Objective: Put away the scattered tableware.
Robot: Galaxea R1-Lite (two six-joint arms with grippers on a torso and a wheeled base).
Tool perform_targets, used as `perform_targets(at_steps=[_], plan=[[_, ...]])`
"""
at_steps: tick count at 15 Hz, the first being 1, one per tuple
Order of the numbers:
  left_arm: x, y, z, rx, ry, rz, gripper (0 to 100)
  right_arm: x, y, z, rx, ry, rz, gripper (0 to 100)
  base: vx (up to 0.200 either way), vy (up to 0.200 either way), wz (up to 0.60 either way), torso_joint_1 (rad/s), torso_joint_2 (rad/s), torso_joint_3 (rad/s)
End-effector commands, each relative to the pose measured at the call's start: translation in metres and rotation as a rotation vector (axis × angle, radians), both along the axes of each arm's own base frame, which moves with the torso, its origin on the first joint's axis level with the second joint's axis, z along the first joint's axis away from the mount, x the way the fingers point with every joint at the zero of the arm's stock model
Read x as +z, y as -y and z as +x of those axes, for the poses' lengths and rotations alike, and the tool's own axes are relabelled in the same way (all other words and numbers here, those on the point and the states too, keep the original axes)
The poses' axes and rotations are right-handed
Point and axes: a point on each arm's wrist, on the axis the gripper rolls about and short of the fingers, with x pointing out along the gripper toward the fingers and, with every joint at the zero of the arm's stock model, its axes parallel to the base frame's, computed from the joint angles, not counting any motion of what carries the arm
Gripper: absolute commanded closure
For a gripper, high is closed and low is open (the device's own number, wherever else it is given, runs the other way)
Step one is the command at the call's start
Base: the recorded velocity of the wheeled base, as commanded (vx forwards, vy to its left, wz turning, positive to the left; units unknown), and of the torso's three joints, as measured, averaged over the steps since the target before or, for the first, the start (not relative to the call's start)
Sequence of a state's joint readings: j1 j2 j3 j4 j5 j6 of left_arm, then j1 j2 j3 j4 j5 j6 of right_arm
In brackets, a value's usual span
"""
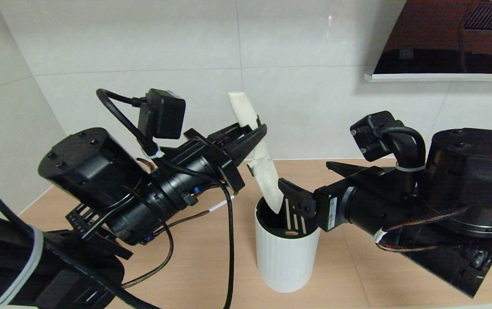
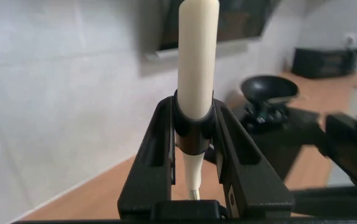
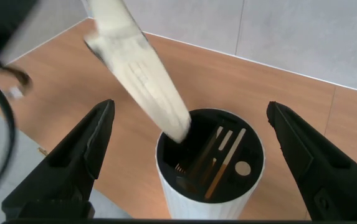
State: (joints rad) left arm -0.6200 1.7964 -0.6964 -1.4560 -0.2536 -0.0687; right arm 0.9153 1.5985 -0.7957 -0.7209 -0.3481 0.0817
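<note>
While angled above holder (image 1: 287,257), left end effector (image 1: 256,131) pinching utensil (image 1: 266,171); right end effector (image 1: 302,172) spread.

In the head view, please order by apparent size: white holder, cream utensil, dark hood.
1. Dark hood, though cut off by the picture edge.
2. White holder.
3. Cream utensil, long but thin, its tip inside the holder.

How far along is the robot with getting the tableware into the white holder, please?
Done: a slotted utensil already stands inside the white holder. In hand: the left gripper is shut on a cream utensil, whose lower end is just inside the holder's mouth. Left: lowering and releasing it. The right gripper is open at the holder, holding nothing.
</note>
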Motion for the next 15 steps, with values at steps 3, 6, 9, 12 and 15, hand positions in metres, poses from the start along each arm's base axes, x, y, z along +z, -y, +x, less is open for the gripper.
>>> perform_targets(at_steps=[3, 6, 9, 12, 15], plan=[[-0.020, 0.010, 0.008, -0.008, -0.041, 0.030, 100, -0.002, -0.001, 0.001, -0.001, -0.005, -0.007, 0, 0.000, 0.000, 0.00, 0.000, 0.00, 0.000], [-0.023, 0.010, 0.004, -0.014, -0.052, 0.040, 100, -0.004, -0.001, 0.002, -0.001, -0.008, -0.011, 0, 0.000, 0.000, 0.00, 0.000, 0.00, 0.000], [-0.026, 0.012, 0.001, -0.026, -0.064, 0.049, 100, -0.003, -0.002, 0.002, -0.001, -0.007, -0.010, 0, 0.000, 0.000, 0.00, 0.000, 0.00, 0.000], [-0.041, 0.014, -0.001, -0.034, -0.135, 0.102, 100, -0.004, -0.001, 0.002, -0.001, -0.008, -0.011, 0, 0.000, 0.000, 0.00, 0.000, 0.00, 0.000], [-0.050, 0.015, 0.001, -0.029, -0.168, 0.125, 100, -0.004, -0.001, 0.002, -0.002, -0.005, -0.016, 0, 0.000, 0.000, 0.00, 0.000, 0.00, 0.000]])
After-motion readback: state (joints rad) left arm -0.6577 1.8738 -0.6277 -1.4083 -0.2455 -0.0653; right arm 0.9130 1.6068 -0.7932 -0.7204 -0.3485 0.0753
